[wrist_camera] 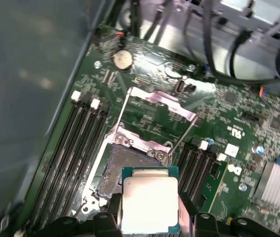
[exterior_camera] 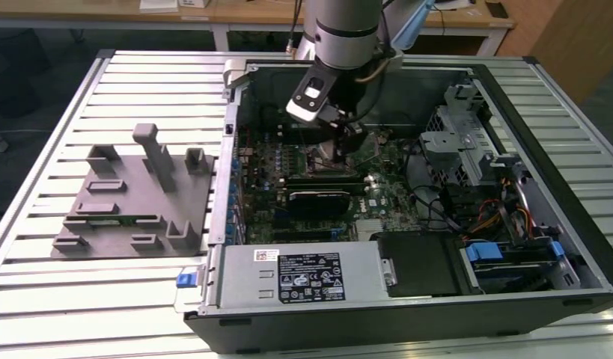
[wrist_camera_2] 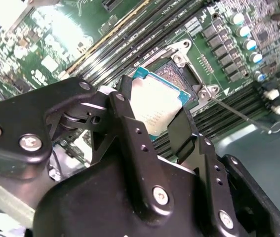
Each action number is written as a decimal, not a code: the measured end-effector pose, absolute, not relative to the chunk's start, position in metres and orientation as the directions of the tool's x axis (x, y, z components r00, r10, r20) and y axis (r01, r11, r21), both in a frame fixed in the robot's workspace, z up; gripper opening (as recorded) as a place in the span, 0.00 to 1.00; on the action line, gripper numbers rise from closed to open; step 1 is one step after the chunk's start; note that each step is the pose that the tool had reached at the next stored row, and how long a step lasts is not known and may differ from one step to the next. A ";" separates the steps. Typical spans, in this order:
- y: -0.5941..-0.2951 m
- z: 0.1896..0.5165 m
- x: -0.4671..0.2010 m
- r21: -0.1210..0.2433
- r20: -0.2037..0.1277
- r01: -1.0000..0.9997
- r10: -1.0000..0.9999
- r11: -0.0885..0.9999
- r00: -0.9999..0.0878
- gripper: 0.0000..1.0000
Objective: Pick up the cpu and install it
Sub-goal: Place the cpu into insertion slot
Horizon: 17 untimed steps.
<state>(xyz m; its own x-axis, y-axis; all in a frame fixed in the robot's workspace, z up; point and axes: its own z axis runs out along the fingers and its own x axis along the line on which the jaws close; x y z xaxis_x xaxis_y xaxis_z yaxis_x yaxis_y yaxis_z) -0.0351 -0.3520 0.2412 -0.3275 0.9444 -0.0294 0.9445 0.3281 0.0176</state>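
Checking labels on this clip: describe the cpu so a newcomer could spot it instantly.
Inside the open computer case, find the green motherboard and its open socket. Right by it the gripper pinches the cpu: a small flat square, pale silver lid, green rim, unlike the long dark memory slots alongside.

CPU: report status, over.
Status: tool shut on cpu. cpu held over the open socket, not yet seated. load plate raised, socket unobstructed.

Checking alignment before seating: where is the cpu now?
In both wrist views, the small square silver-lidded cpu is clamped in the black claw, hovering over the open socket of the green motherboard, between dark memory slots.
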 end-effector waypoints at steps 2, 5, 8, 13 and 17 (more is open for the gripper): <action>-0.352 0.241 -0.035 0.018 -0.029 0.956 0.956 0.294 -0.293 0.54; -0.352 0.241 -0.035 0.018 -0.029 0.970 0.970 0.242 -0.241 0.54; -0.352 0.241 -0.035 0.017 -0.029 0.982 0.982 0.188 -0.188 0.54; -0.352 0.241 -0.035 0.018 -0.029 0.990 0.989 0.142 -0.142 0.54; -0.352 0.241 -0.035 0.018 -0.029 0.990 0.990 0.137 -0.136 0.54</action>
